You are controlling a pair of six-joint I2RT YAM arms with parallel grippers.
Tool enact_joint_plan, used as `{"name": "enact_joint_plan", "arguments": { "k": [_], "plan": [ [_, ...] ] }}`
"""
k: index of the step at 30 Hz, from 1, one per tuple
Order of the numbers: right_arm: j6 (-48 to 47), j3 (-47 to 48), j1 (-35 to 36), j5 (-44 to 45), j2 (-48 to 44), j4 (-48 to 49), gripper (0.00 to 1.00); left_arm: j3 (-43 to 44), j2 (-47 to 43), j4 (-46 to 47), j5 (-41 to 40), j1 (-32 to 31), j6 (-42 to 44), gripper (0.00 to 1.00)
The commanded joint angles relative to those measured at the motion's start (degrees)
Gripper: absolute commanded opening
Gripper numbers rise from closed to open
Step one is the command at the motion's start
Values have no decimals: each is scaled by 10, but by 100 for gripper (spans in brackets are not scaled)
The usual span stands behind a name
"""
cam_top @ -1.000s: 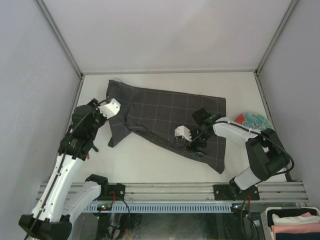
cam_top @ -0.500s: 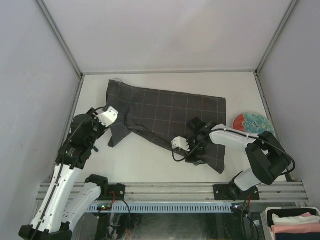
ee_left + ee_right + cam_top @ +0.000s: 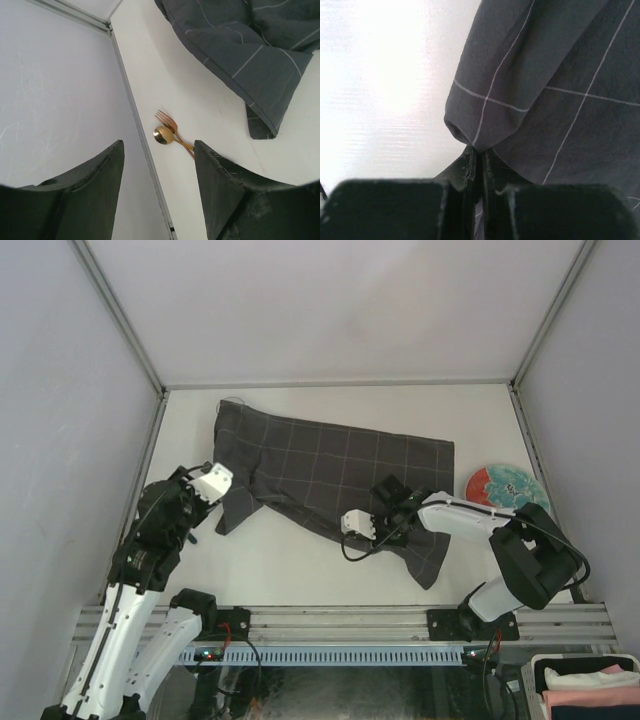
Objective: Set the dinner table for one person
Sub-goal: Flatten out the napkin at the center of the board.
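The dark grey checked cloth (image 3: 330, 465) lies rumpled across the middle of the off-white dinner table (image 3: 290, 565). My right gripper (image 3: 385, 532) is at the cloth's near edge. In the right wrist view it (image 3: 481, 156) is shut on a pinched fold of the cloth (image 3: 545, 75). My left gripper (image 3: 190, 508) hovers open by the cloth's left corner with nothing between its fingers. In the left wrist view it (image 3: 158, 148) hangs over a gold spoon (image 3: 163, 135) and a copper fork (image 3: 166, 120) that lie beside the left rail (image 3: 142, 140).
A red and teal patterned plate (image 3: 508, 485) sits at the table's right edge, beside the cloth. A bin of folded cloths (image 3: 585, 685) stands off the table at the near right. Grey walls and metal rails enclose the table.
My right gripper has shut on the cloth's near edge and shifted slightly left and back; the cloth's near right corner moved with it. The left arm drew back toward the near left.
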Motion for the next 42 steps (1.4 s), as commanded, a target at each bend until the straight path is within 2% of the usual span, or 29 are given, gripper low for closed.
{"name": "enact_joint_plan", "arguments": {
  "k": [1, 8, 14, 15, 17, 19, 20, 22, 27, 30, 33, 36, 38, 42],
  "plan": [
    [-1, -4, 3, 2, -8, -52, 0, -25, -18, -6, 18, -2, 1, 63],
    [-35, 63, 2, -57, -123, -261, 0, -45, -12, -9, 38, -2, 16, 63],
    [-43, 70, 4, -57, -212, -342, 0, -44, 4, -3, 41, -2, 16, 63],
    [-42, 67, 4, -54, -220, -348, 3, -42, 6, -3, 43, -2, 14, 63],
    [-35, 54, 3, -41, -240, -334, 35, -36, 10, -3, 49, -2, 10, 63],
    [-34, 44, 3, -25, -251, -314, 54, -27, 16, -4, 56, -2, 3, 63],
    [-32, 42, 2, -20, -252, -302, 60, -22, 19, -8, 64, -2, -1, 63],
    [-29, 40, -1, -18, -246, -274, 66, -17, 23, -15, 82, -2, -3, 64],
    [8, 42, -9, 9, -220, -146, 67, -56, 23, -45, 175, -7, 29, 64],
    [33, 56, -31, 6, -205, -97, 67, -92, 39, -53, 187, -9, 13, 63],
    [46, 74, -55, -17, -208, -78, 67, -133, 60, -44, 180, -9, -51, 61],
    [53, 78, -75, -36, -221, -62, 67, -176, 59, 13, 157, -9, -100, 61],
    [54, 81, -83, -37, -225, -67, 67, -171, 54, 32, 130, -4, -119, 61],
    [53, 82, -96, -42, -243, -77, 68, -153, 53, 33, 190, 38, -155, 62]
  ]
}}
